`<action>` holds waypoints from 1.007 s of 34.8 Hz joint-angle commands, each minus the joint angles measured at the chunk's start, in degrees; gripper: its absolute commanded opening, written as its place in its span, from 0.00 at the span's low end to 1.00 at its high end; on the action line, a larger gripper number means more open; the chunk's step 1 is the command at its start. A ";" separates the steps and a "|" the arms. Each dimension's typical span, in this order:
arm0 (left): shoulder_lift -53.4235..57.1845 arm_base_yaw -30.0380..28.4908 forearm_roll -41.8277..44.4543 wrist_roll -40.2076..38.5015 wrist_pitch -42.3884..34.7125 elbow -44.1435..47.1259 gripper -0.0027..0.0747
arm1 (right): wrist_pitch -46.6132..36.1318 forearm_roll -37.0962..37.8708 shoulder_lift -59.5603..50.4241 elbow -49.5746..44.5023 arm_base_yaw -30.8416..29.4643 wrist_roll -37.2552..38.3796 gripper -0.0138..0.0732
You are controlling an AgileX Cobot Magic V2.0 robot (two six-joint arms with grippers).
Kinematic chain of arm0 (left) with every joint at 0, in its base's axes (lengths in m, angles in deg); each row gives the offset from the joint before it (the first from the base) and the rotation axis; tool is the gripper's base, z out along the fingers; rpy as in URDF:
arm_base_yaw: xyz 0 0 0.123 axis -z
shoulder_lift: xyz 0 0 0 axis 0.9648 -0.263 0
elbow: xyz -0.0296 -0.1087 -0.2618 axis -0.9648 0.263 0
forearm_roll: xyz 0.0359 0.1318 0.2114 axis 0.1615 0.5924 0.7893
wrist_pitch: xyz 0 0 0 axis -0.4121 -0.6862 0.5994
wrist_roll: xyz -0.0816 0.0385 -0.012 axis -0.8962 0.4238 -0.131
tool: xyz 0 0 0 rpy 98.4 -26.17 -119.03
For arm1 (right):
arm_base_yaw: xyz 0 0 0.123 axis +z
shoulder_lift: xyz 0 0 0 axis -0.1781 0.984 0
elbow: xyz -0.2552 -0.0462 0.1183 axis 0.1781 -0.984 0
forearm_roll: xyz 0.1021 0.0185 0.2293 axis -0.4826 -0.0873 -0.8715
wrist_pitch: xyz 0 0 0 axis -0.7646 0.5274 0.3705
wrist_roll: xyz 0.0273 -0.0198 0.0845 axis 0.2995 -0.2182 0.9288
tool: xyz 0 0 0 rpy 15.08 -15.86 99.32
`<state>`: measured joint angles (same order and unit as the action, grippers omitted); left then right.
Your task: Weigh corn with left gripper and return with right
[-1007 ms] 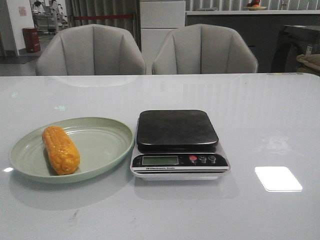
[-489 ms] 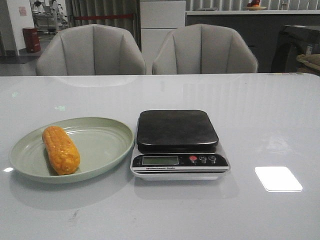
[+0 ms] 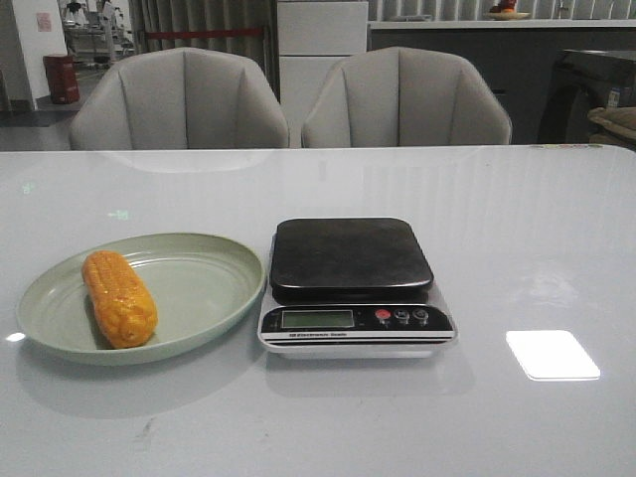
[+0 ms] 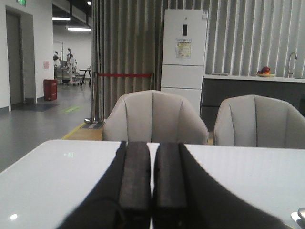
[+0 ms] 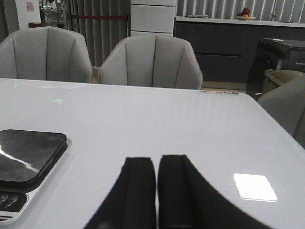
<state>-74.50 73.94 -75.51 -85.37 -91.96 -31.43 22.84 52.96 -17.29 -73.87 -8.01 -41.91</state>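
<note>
The task looks to be at its very start. The corn (image 3: 119, 297) lies on its side in the left part of a pale green plate (image 3: 204, 288), untouched, and the scale (image 3: 353, 286) just beside the plate has nothing on its dark platform. Neither arm shows in the front view.

The left gripper (image 4: 152, 183) has its fingers (image 4: 135, 176) slightly apart with nothing between them, and it looks level out over the bench (image 3: 517, 229) toward the chairs, not down at the corn. The right gripper (image 5: 157, 191) is partly open and empty as well, with a corner of the scale off to one side in its view.

The next move, I judge, calls for the left fingers to part further, come down over the plate and close across the cob's middle, since its glossy, rounded skin may slip or roll.

The bench is white and shiny, with a bright square glare near the right. Behind it stand two grey chairs (image 3: 179, 99), a white cabinet, curtains and a dark counter.
</note>
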 commanded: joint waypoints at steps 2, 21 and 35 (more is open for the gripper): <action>-4.94 0.05 -0.45 -0.05 5.85 -10.35 0.18 | -4.79 0.57 -1.06 -0.58 0.05 -0.45 0.38; -16.36 1.97 -3.47 -0.05 21.27 -18.60 0.18 | -4.79 0.57 -1.06 -0.58 0.00 -0.45 0.38; -26.55 11.96 -0.46 -0.05 26.79 -25.56 0.70 | -4.79 0.57 -1.06 -0.58 0.00 -0.45 0.38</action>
<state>-97.65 84.58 -76.01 -85.37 -61.99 -53.28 22.84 52.96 -17.29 -73.87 -8.01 -41.91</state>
